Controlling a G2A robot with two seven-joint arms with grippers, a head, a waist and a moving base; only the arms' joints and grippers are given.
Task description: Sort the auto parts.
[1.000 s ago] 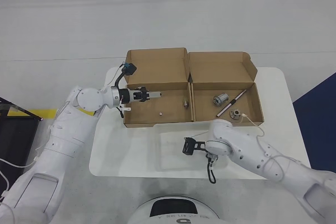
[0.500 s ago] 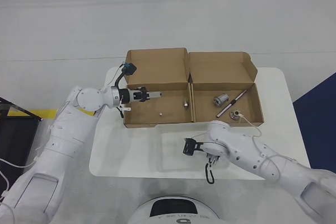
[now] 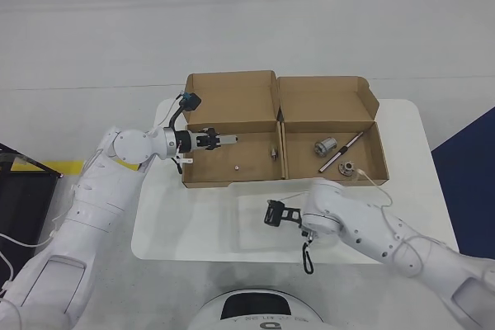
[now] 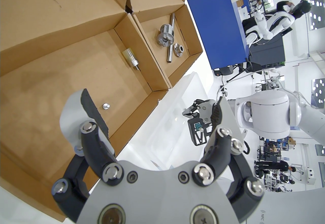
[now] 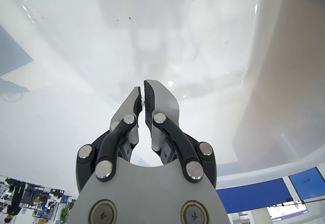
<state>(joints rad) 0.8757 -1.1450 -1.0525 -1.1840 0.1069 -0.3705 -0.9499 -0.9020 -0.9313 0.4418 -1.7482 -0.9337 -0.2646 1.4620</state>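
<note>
Right hand point(image 5: 141, 86) edged leftward, nearly closed; left hand point(image 4: 152, 102) spread above the cardboard box point(image 4: 50, 78).

We see two boxes side by side on the table point(image 3: 408, 165). The left box point(image 3: 252, 162) holds a bolt point(image 3: 237, 167) and a peg point(image 3: 273, 153). The right box point(image 3: 302, 162) holds a round part point(image 3: 325, 146), a rod point(image 3: 340, 153) and a ring point(image 3: 346, 168). A tray point(image 3: 252, 233) lies in front.

Left box point(image 3: 210, 171) floor mostly bare — open lid point(image 3: 231, 97) blocks rear.
</note>
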